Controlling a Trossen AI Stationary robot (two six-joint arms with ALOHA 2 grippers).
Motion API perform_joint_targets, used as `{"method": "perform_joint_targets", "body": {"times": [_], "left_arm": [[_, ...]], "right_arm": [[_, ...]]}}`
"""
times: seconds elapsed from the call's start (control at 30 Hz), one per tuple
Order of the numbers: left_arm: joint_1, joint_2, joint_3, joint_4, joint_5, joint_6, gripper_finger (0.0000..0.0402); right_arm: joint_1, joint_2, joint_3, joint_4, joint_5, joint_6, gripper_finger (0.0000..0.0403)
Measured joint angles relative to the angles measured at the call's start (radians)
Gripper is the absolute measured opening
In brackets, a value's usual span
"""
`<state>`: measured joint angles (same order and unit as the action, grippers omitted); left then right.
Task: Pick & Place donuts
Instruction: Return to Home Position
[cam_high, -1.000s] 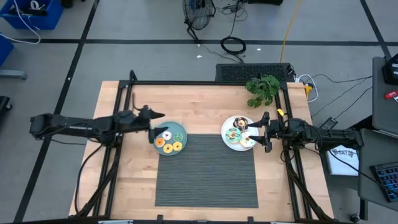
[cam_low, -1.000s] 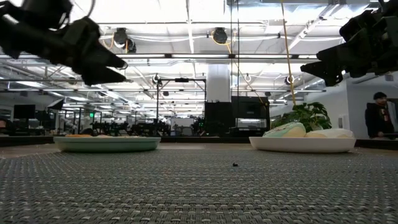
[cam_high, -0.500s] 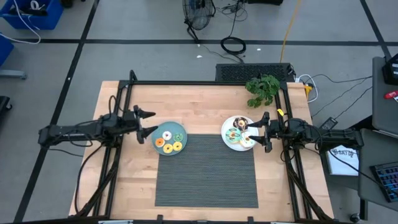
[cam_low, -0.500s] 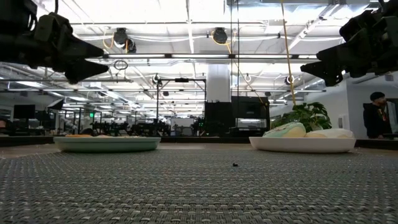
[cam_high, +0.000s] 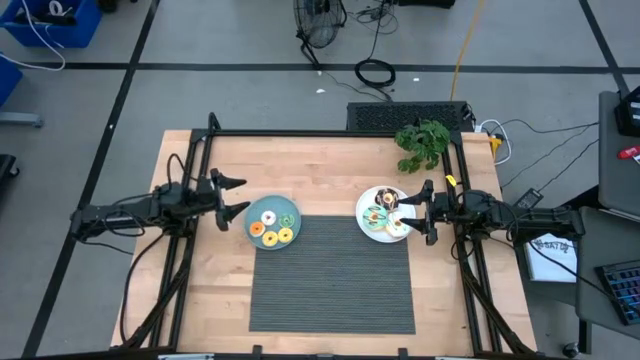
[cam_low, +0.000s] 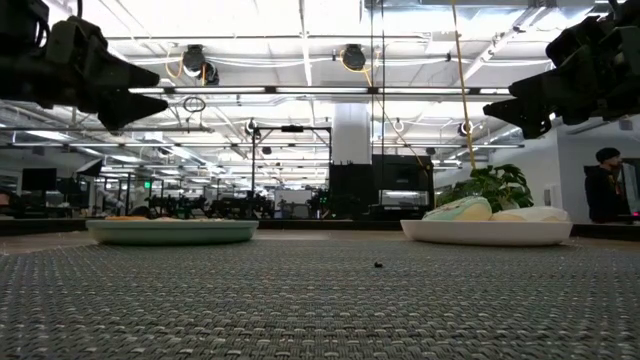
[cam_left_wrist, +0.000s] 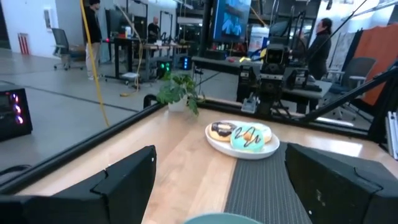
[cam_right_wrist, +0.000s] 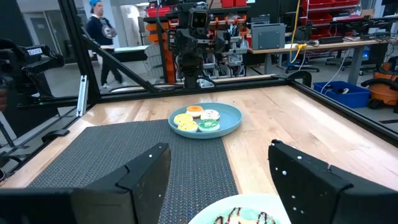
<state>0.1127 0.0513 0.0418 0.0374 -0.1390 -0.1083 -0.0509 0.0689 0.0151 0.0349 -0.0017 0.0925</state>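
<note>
Several donuts, white (cam_high: 267, 218), green (cam_high: 287, 221), orange (cam_high: 257, 229) and yellow (cam_high: 270, 239), lie flat on the teal plate (cam_high: 258, 212), which also shows in the right wrist view (cam_right_wrist: 230, 115). A chocolate donut (cam_left_wrist: 222, 130) and a mint one with dark drizzle (cam_left_wrist: 252, 137) lie on the white plate (cam_high: 364, 212). My left gripper (cam_high: 238, 196) hovers open just left of the teal plate. My right gripper (cam_high: 420, 212) hovers open at the white plate's right rim. Both point level, with nothing between their fingers.
A dark woven mat (cam_high: 332, 275) covers the near middle of the table, with a small dark speck (cam_low: 377, 265) on it. A potted plant (cam_high: 422, 142) stands at the far right. Black frame rails (cam_high: 330, 133) run along the table's edges. A person (cam_low: 605, 185) stands in the room behind.
My left gripper has drawn back from over the teal plate's left rim toward the table's left edge and has tipped from slightly downward to level. It stays open and empty. The donuts and both plates have kept still.
</note>
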Motion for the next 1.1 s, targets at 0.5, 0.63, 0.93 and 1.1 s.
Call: {"method": "perform_joint_targets", "body": {"times": [0.5, 0.63, 0.93, 1.1], "left_arm": [[0.0, -0.032, 0.002, -0.088, -0.013, 0.003, 0.0351], [0.0, -0.031, 0.002, -0.084, -0.015, 0.006, 0.0351], [0.0, -0.031, 0.0, -0.062, -0.019, 0.022, 0.0351], [0.0, -0.031, 0.0, -0.059, -0.019, 0.018, 0.0351]], "right_arm": [[0.0, 0.0, 0.0, 0.0, 0.0, 0.0, 0.0251], [0.0, 0.0, 0.0, 0.0, 0.0, 0.0, 0.0251], [0.0, 0.0, 0.0, 0.0, 0.0, 0.0, 0.0251], [0.0, 0.0, 0.0, 0.0, 0.0, 0.0, 0.0251]]}}
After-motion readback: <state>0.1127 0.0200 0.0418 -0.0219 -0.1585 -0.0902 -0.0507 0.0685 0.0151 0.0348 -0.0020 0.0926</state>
